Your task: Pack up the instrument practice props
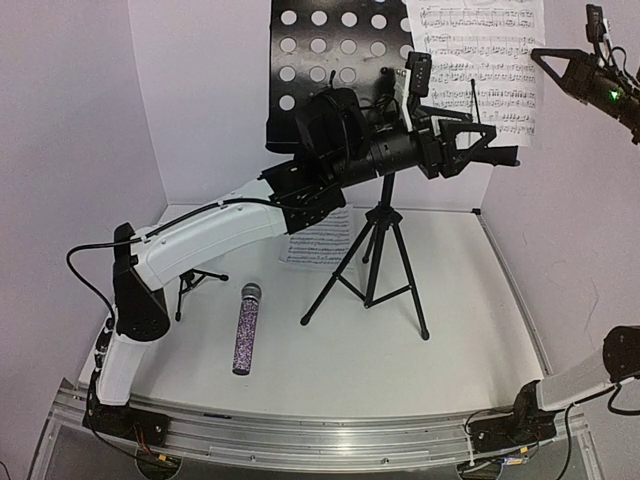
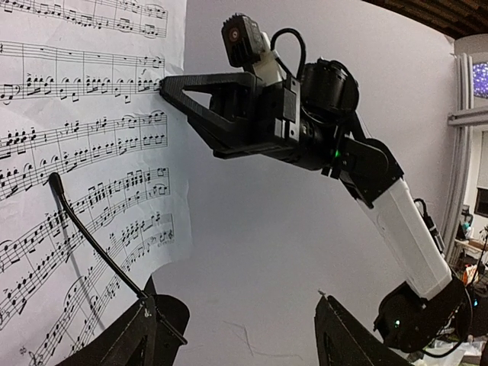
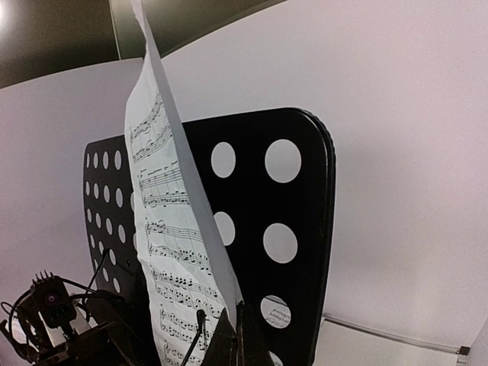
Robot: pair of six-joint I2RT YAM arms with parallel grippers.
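High at the back of the bench [image 1: 470, 330], the right end effector [image 1: 540, 55] reaches in from the upper right, its fingers pressed together on the right edge of the sheet-music page [image 1: 480, 60] propped on the tall music stand [image 1: 330, 50]. The left arm slants up from its base, wrist level before the stand. The left end effector [image 1: 498, 142] has its fingers apart and holds nothing, just below the page. On the bench lie the purple microphone [image 1: 247, 328], a second page [image 1: 318, 235] and the small tripod mic stand [image 1: 195, 284].
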